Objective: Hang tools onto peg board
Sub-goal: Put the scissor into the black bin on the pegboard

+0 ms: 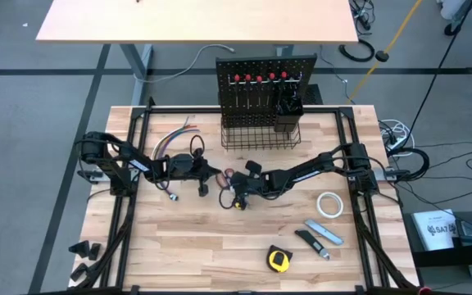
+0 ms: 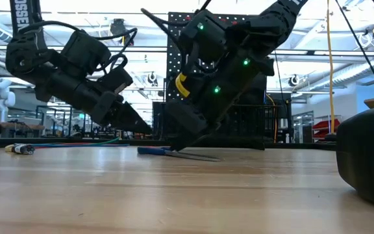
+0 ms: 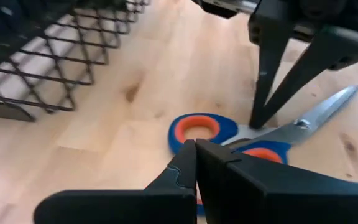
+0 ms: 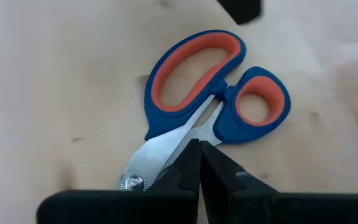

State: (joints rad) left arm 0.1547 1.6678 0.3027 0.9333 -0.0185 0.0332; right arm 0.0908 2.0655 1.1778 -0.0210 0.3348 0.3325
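I am holding my right gripper [image 4: 199, 148] and left gripper [image 3: 195, 149] shut by the scissors [image 4: 213, 87]. Some screwdrivers [image 1: 259, 80] are hanging on the peg board [image 1: 306, 64] already; lots more tools are waiting.

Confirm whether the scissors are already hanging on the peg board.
No: the scissors lie flat on the wooden tabletop, with the shut right gripper at their blades.

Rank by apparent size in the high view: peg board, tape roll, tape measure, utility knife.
1. peg board, by far the largest.
2. utility knife, long and thin.
3. tape roll and tape measure look about alike; I would not rank them.
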